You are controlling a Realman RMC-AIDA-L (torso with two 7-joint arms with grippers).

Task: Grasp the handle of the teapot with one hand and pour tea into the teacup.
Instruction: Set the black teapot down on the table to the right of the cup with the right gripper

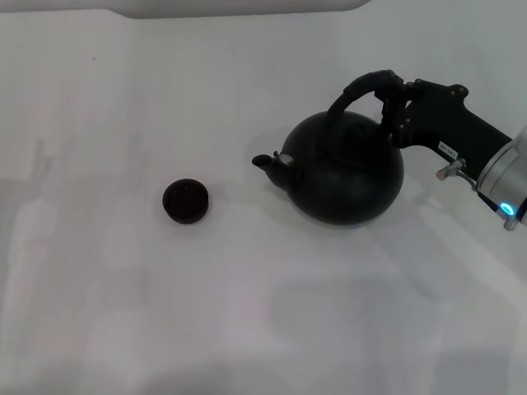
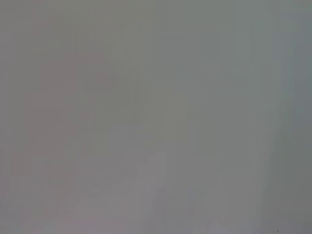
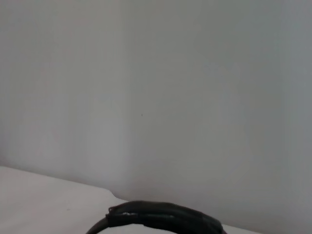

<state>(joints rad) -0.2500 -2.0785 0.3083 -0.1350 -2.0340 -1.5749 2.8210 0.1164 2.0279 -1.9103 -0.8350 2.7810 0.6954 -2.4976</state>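
1. Nearest to the robot, the white counter [image 1: 263, 329] lies bare along its front stretch in the head view.
2. Further in, on the robot's left of centre, the teacup [image 1: 185, 202] sits upright on the counter, a tiny dark round bowl standing alone.
3. Just past that depth and toward the robot's right, the teapot [image 1: 346, 169] rests on the counter, a big matte black round body, well apart from the teacup.
4. Its short spout [image 1: 268, 163] carries a small silvery cap and points toward the robot's left, on the side where the teacup stands.
5. Above the pot, the handle [image 1: 354, 90] arches over the top as a thick black bail; the right wrist view catches only the crown of that arch [image 3: 163, 218] at the lower edge, with pale blank surface behind it.
6. At the handle's right end, the right gripper [image 1: 394, 97] comes in from the robot's right on a black arm, and its fingers are closed around the handle where the bail bends down toward the pot's body.
7. Beyond the teapot, the counter runs on plain and white to its far edge.
8. Nowhere in the head view is the left gripper to be seen; the left wrist view offers only a flat grey field.
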